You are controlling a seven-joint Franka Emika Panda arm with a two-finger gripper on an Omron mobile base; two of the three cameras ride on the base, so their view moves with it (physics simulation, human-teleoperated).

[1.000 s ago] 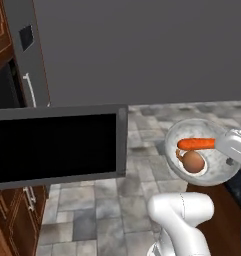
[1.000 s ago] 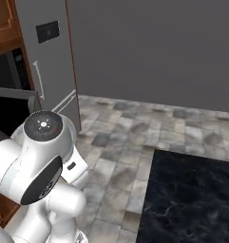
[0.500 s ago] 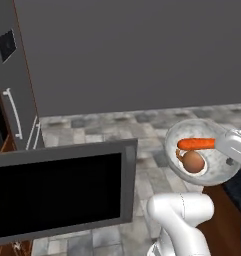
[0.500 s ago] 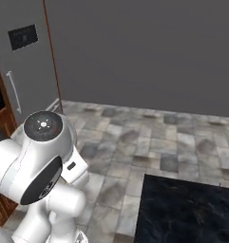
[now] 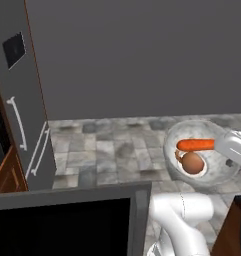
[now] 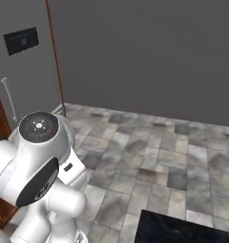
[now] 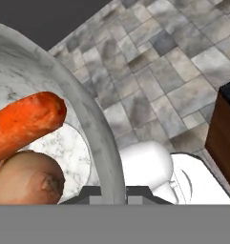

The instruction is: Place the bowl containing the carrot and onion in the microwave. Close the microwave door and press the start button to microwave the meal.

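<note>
In the left base view the wide marbled bowl (image 5: 218,176) hangs above the tiled floor at the right, level, with the orange carrot (image 5: 195,145) and the brown onion (image 5: 192,163) lying in it. My gripper (image 5: 224,148) reaches in from the right and is shut on the bowl's rim. The hand view shows the bowl's wall (image 7: 90,131) running down between my gripper's (image 7: 112,192) fingertips, with the carrot (image 7: 26,121) and onion (image 7: 26,178) at the left. The microwave door (image 5: 62,225) stands open, its black glass low at the left. A dark strip at the far left edge may be the microwave.
A tall grey refrigerator (image 5: 22,95) with long handles and a dark panel (image 5: 13,50) stands at the left, also in the right base view (image 6: 21,71). Brown wood cabinets (image 5: 7,175) sit beside it. A black-topped counter (image 6: 182,230) lies at the lower right. Tiled floor and a grey wall lie ahead.
The whole picture has shifted as the base drives: the open door has slid down and slightly right, and the refrigerator has come further in. The bowl stays held in the same place beside the arm.
</note>
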